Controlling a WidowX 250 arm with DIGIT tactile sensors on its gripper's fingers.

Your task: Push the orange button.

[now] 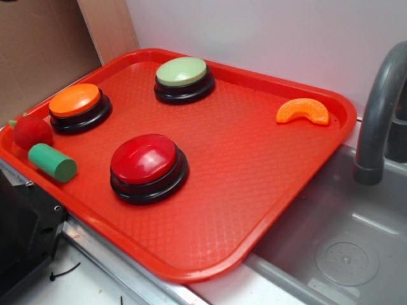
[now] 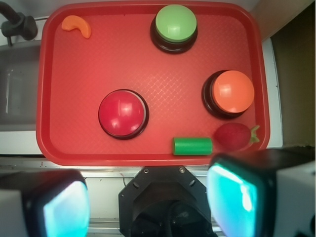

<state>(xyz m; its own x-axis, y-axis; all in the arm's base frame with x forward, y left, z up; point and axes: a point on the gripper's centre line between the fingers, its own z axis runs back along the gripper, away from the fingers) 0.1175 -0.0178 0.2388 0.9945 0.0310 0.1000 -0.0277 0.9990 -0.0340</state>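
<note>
The orange button (image 1: 75, 100) (image 2: 232, 91), flat-domed on a black ring base, sits on the red tray (image 1: 254, 171) (image 2: 89, 64) near its left side in the exterior view and at the right in the wrist view. My gripper (image 2: 148, 205) hangs high above the robot base, off the tray's near edge, well short of the button. Its two teal pads (image 2: 232, 200) stand wide apart with nothing between them. The gripper does not show in the exterior view.
On the tray also stand a red button (image 1: 146, 162) (image 2: 122, 112) and a pale green button (image 1: 183, 73) (image 2: 175, 23). A green cylinder (image 1: 52, 162) (image 2: 192, 145), a red strawberry (image 1: 32, 132) (image 2: 233, 136) and an orange slice (image 1: 303, 111) (image 2: 76, 25) lie there too. A grey sink (image 1: 343, 241) with a tap (image 1: 378, 114) is beside the tray.
</note>
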